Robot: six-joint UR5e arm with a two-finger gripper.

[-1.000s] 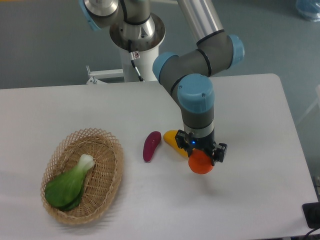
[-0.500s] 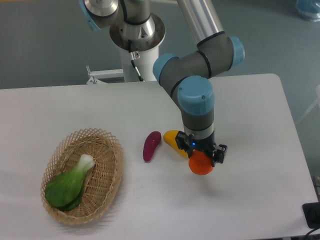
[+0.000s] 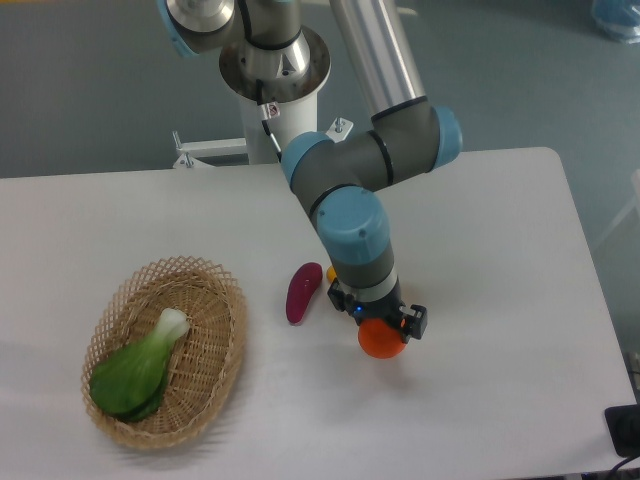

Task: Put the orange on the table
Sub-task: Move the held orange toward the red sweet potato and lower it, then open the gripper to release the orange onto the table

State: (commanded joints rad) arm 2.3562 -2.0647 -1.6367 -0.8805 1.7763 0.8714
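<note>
The orange (image 3: 381, 340) is a round bright orange fruit held just below my gripper (image 3: 381, 325), low over the white table (image 3: 500, 300) right of centre. The gripper points straight down and its fingers are shut on the orange's top. The arm's wrist covers the upper part of the fruit. The orange hangs clear of the tabletop.
A purple eggplant (image 3: 303, 292) lies just left of the gripper. A yellow fruit (image 3: 331, 272) peeks out behind the wrist. An oval wicker basket (image 3: 165, 350) with a green leafy vegetable (image 3: 138, 368) sits at the front left. The robot base (image 3: 272, 70) stands behind the table.
The gripper has moved left and slightly toward the front with the orange, and the wrist now covers most of the yellow fruit.
</note>
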